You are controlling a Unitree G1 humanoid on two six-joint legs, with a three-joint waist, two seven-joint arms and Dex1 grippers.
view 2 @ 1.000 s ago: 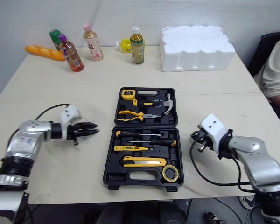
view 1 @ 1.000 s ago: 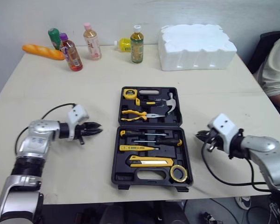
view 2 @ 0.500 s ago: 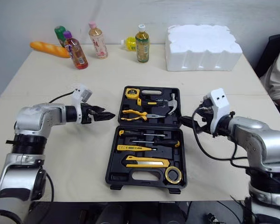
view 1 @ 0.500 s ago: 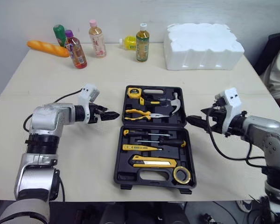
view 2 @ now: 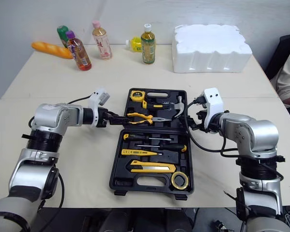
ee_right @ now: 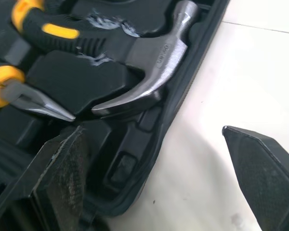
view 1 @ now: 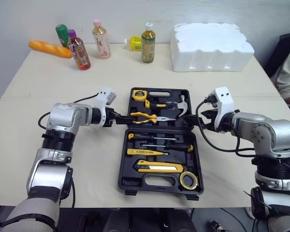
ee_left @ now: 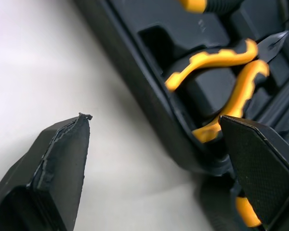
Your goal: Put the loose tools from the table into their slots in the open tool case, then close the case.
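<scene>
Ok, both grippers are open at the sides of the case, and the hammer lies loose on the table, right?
No: the hammer sits in its slot inside the tool case, as the right wrist view shows. The left gripper and right gripper are indeed open at the case's sides.

No word or number can be read with certainty. The hammer (ee_right: 151, 65), lying in the far half of the tool case (view 1: 157, 129), has a small stamped mark on its steel head, too faint to make out. The bottles (view 1: 100, 41) along the far edge of the bench (view 1: 38, 89) wear printed labels with lettering too small to read.
</scene>
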